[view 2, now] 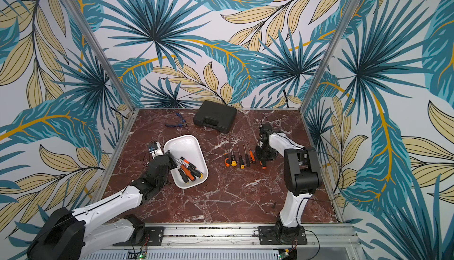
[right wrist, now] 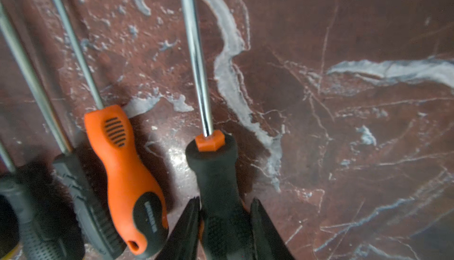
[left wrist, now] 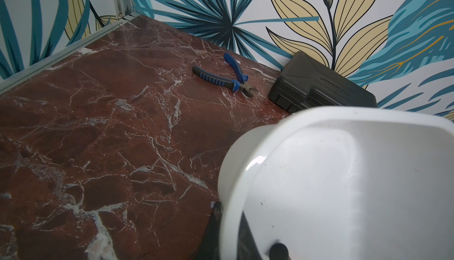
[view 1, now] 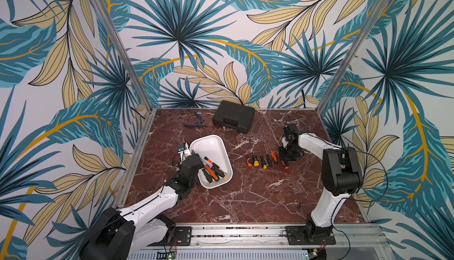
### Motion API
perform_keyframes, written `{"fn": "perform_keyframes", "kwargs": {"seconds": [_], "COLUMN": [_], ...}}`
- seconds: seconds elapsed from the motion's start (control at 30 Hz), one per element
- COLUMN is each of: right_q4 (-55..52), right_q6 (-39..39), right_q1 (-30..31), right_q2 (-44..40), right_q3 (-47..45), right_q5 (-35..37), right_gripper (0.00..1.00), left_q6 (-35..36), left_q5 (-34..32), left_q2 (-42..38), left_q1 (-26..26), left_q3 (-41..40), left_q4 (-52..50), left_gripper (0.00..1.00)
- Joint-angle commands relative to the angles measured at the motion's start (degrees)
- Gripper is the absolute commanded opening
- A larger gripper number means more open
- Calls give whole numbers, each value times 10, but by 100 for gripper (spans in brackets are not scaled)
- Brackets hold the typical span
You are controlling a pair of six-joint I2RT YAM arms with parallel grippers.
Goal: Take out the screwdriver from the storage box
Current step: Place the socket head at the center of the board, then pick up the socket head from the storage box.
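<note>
- Worktop (view 1: pixel 233 197) of dark red marble carried everything, with leaf-patterned walls on three sides.
- Black case (view 1: pixel 233 116) lay closed at the back, close to the wall.
- The storage box (view 1: pixel 211 145), a white tub, sat left of the middle and slanted. A heap of screwdrivers (view 1: pixel 212 171) filled its near end, and its far end was bare.
- My left gripper (view 1: pixel 193 153) was pressed together on the tub's left rim, with one finger (left wrist: pixel 216 222) outside the wall.
- My right gripper (right wrist: pixel 223 207) pinched the black handle of a screwdriver (right wrist: pixel 216 172). It lay on the worktop, outside the box and well to its right, shaft pointing towards the back wall.
- A row of screwdrivers (view 1: pixel 260 158) lay just beside that one, between it and the box, handles towards me.
- Blue-handled pliers (view 1: pixel 196 122) lay at the back, left of the case.
</note>
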Motion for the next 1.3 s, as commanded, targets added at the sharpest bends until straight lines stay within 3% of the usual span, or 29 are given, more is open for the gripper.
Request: {"fn": "perform_keyframes", "kwargs": {"seconds": [0.0,0.47,0.63,0.83,1.07,1.27], "right_q4": [2,-47,-48,-14,47,77], "right_q6": [-3,-20,-30,-5,23,48], "right_q1": [-2,21,106,199,311,367], "right_q2": [2,-116,-183,-204,-173,-123], "right_q3": [0,23,34,36,40,68], "right_q5": [-11,-21,-27,-63,-91,-117], "right_gripper": [36,46,45,44,41,41], "left_q6": [-6,-15,-22,-38,-53,-70], "left_q5": [1,7,15,42,81,115], "left_q2": [-13,-16,-12,-10,-5,9], "left_q1": [4,6,9,21,35,46], "left_q3": [-1,27,59,73,89,105], "left_q4": [22,-28,-74,-101,-127,-143], "left_gripper": [0,0,0,0,0,0]}}
